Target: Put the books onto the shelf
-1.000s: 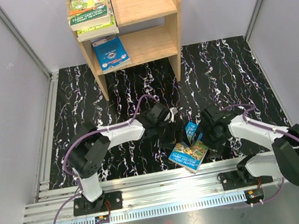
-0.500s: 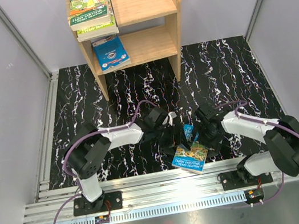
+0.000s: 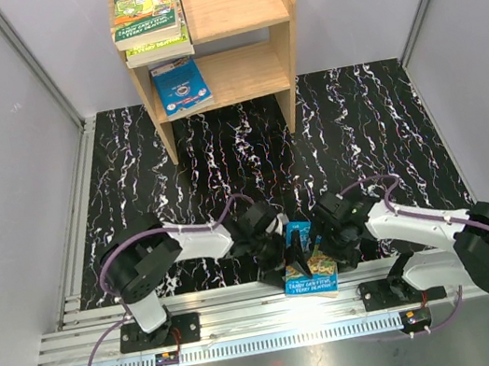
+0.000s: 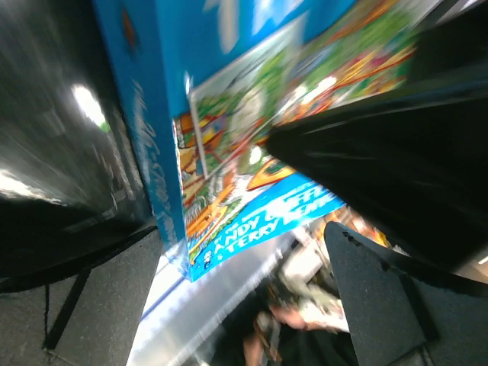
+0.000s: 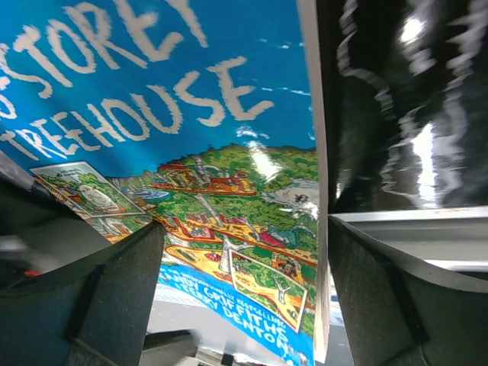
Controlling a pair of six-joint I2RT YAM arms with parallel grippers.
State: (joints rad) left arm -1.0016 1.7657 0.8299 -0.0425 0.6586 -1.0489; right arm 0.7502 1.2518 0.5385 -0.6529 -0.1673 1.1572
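Rear of surface (image 3: 358,125): shelf (image 3: 237,4) with stack of books (image 3: 147,15) at left of top tier, blue book (image 3: 180,85) on lower tier. Near edge: left end effector (image 3: 286,255), fingers apart; blue-green book (image 3: 311,273) between; right end effector (image 3: 325,243), fingers apart.

The blue-green Treehouse paperback (image 3: 309,268) sits at the black marbled mat's (image 3: 358,125) near edge between left gripper (image 3: 285,252) and right gripper (image 3: 324,243), well before the light-wood 2-tier shelf (image 3: 232,5).
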